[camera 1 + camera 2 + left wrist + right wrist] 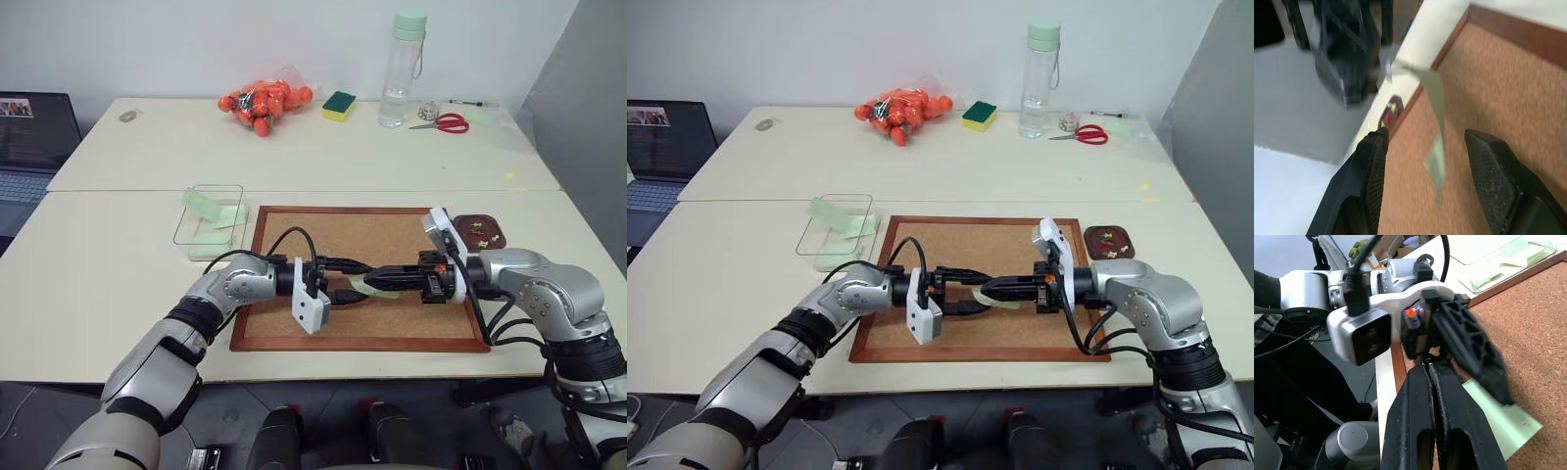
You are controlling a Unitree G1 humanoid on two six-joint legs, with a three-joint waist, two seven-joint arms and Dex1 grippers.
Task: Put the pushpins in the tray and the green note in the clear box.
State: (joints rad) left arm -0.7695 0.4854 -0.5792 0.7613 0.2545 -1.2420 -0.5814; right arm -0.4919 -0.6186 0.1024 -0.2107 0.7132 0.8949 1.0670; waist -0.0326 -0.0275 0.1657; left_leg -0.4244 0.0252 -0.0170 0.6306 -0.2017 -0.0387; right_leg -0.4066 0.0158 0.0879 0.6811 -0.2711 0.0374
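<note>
Both arms meet low in the left eye view, over the cork board (359, 264). At centre frame the right gripper (374, 283) is pressed together on the green note (364, 285), which hangs between the spread fingers of the left gripper (349, 280); those fingers do not touch the paper. Left of the board, the clear box (210, 221) holds pale green notes, one leaning over its rim. At the board's upper right corner the tray (483, 231) holds several pushpins (477, 228). Along the top of the frame lie a bag of orange balls (263, 105), a sponge (339, 106), a bottle (403, 69) and scissors (446, 122); a laptop (31, 137) sits at the left edge. No writing is readable.

Seen from the right eye, the layout is the same, with the paper pinched at centre frame above the cork.

From the left wrist, the two black fingers (1369, 176) stand apart at the bottom, the paper dangling between them, and red and yellow pinheads show in the tray at centre left.

From the right wrist, the closed fingers (1422, 421) rise from the bottom, the paper spreading to their right over the cork; the box with its papers lies in the upper right corner.
</note>
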